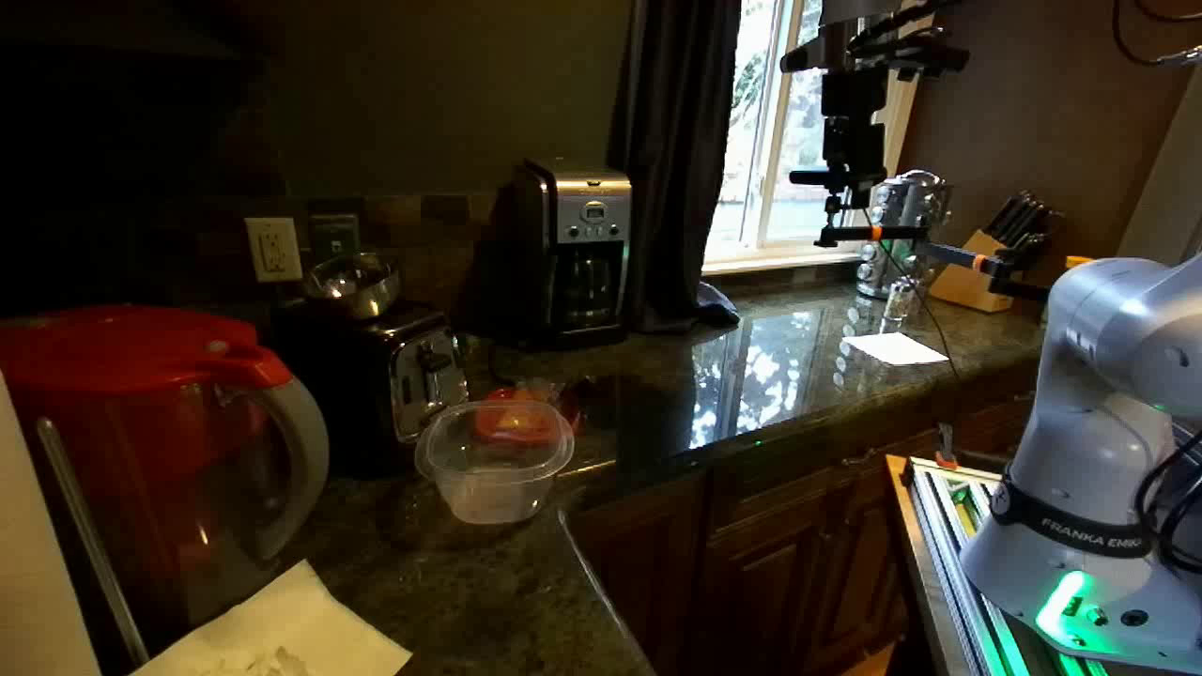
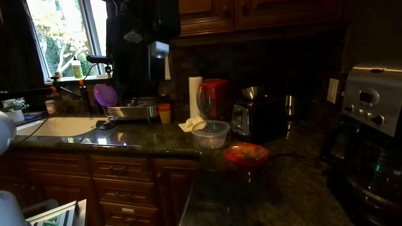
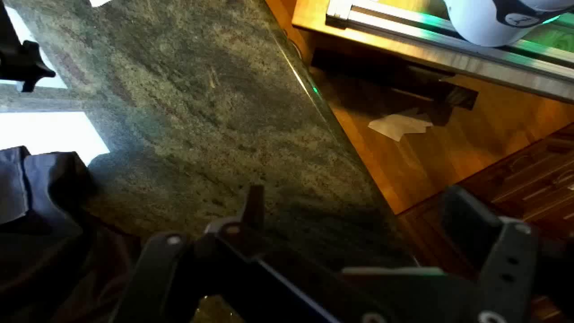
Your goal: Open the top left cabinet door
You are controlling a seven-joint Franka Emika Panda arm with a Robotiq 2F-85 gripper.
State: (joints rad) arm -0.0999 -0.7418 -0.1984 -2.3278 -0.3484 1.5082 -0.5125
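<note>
In an exterior view, the top left cabinet door (image 2: 205, 15), cut off above, looks closed. On the counter (image 2: 282, 194) below stand a red pitcher (image 2: 216, 95), toaster (image 2: 259, 119) and clear tub (image 2: 210, 135), seen in both exterior views. Only the wrist view shows a pale scrap (image 3: 400, 126) on the floor (image 3: 403, 179); there the gripper (image 3: 354, 202) holds its 2 fingers apart.

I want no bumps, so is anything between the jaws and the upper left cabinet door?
Possibly: in an exterior view, a dark shape seems to overlap the upper left cabinet door; I cannot tell what it is. Nothing else visible blocks the way.
</note>
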